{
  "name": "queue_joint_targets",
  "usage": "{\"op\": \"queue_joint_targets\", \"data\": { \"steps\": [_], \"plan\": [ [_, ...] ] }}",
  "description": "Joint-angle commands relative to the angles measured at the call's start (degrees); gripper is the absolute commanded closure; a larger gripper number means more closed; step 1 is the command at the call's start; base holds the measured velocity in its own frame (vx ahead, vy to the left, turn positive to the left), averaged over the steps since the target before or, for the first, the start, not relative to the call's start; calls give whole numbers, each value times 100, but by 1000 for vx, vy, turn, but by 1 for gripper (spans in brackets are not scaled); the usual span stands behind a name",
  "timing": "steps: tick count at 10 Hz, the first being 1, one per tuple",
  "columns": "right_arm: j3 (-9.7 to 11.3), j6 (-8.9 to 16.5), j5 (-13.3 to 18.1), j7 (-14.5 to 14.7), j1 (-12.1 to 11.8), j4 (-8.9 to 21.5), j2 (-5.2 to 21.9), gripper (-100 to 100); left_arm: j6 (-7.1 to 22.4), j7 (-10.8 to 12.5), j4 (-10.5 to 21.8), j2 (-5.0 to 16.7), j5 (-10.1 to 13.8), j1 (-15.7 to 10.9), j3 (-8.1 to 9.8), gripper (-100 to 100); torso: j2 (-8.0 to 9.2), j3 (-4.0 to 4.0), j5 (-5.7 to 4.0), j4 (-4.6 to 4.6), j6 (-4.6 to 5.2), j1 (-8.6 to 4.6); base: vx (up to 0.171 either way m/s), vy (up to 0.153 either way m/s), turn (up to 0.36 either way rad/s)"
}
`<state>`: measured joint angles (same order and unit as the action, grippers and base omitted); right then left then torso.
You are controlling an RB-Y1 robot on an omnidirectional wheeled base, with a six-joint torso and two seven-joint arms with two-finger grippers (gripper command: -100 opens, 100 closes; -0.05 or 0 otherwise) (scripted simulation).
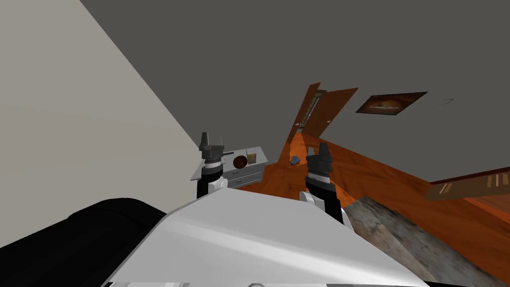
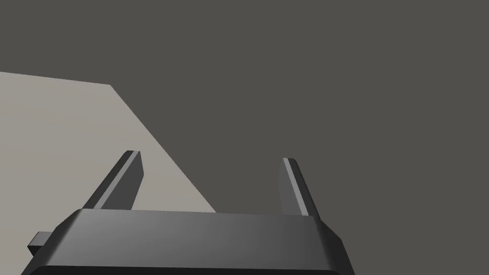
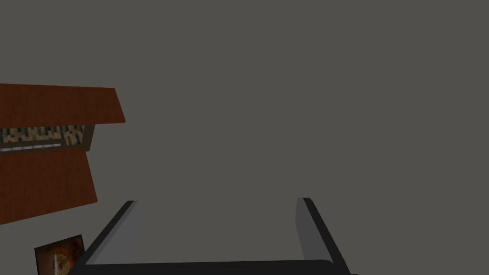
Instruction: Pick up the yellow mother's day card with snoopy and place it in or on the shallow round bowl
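Nearest, low on the left side of the head view, lies a black rounded shape, and on the right side a grey rug covers part of the orange wooden floor.

A little further, both arms are raised in front. The left gripper has its two fingers wide apart with nothing between them; its wrist view confirms this. The right gripper is also spread wide and holds nothing, as its own wrist view shows.

Just behind the left gripper stands a small light grey cabinet with drawers, against the pale wall. On its top sits the bowl, round and dark brown. The card is on the same top, just beside the bowl, on the side towards the right gripper. It looks like a small yellowish-tan rectangle, and any drawing on it is too small to tell. Both grippers are apart from it.

Beyond the cabinet, a small blue-grey object lies on the floor near the right gripper. Farther still, two brown wooden doors stand open at the dark grey wall, and a framed picture hangs beside them.
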<state>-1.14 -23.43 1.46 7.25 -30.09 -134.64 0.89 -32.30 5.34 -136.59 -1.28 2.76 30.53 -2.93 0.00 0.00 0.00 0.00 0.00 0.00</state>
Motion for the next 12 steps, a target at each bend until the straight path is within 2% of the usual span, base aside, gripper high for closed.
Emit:
{"op": "queue_joint_targets", "data": {
  "steps": [1, 3, 6, 9, 10, 12],
  "plan": [
    [0, 0, 0, 0, 0, 0, 0, 0, -9, 52, 71, 209, 28, 3, 28, -100, 0, 0, 0, 0, 0, 0, -2, -26, 100],
    [0, 0, 0, 0, 0, 0, -1, 0, -30, 176, 235, 500, 93, 6, 91, -100, 0, 0, -4, 0, -1, -19, 2, -81, 172],
    [1, 0, 0, 0, -1, 0, -1, 0, -78, 480, 625, 840, 249, 4, 230, -100, -3, -2, -10, -1, -2, -45, 7, -133, 250],
    [1, 0, 0, 0, 0, 0, -2, 0, -136, 909, 1126, 1025, 462, -15, 406, -100, 2, 1, -17, 1, -1, -76, -17, -200, 310],
    [1, 0, 0, 0, -1, 0, -2, 0, -136, 909, 1154, 1025, 462, -15, 406, -100, -3, -1, -17, 0, -2, -76, -6, -153, 88],
    [1, 0, 0, 0, 0, 0, -1, 0, -176, 1255, 1520, 1079, 631, -43, 535, -100, -8, -4, -13, -2, -1, -54, 0, -157, 271]
  ]
}}
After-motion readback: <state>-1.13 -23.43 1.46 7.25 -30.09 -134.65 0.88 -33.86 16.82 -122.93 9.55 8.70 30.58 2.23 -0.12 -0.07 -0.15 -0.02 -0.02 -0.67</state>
